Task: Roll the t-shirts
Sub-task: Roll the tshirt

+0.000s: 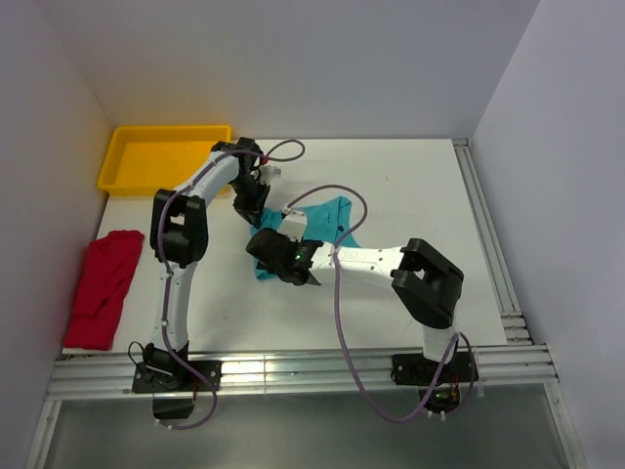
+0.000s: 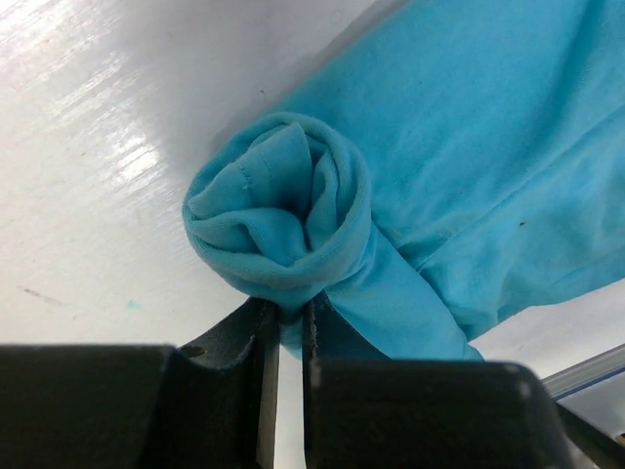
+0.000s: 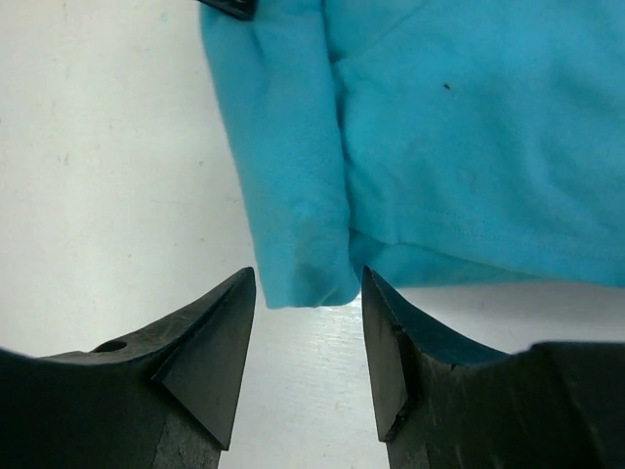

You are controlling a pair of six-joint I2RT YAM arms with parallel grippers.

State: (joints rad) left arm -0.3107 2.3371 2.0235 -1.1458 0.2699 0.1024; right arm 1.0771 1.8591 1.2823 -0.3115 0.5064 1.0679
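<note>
The teal t-shirt (image 1: 330,217) lies mid-table, partly rolled and half hidden under both arms. In the left wrist view its rolled end (image 2: 283,210) shows a spiral of folds, and my left gripper (image 2: 286,311) is shut on the lower edge of that roll. In the top view the left gripper (image 1: 250,215) sits at the shirt's far left side. My right gripper (image 3: 308,283) stands open, with the other end of the teal roll (image 3: 293,195) reaching just between its fingertips. It sits at the shirt's near left corner (image 1: 264,256). The red t-shirt (image 1: 103,285) lies folded in a long rectangle at the table's left edge.
A yellow tray (image 1: 161,156) stands at the back left corner. Walls close the table in on the left, back and right. A metal rail (image 1: 293,371) runs along the near edge by the arm bases.
</note>
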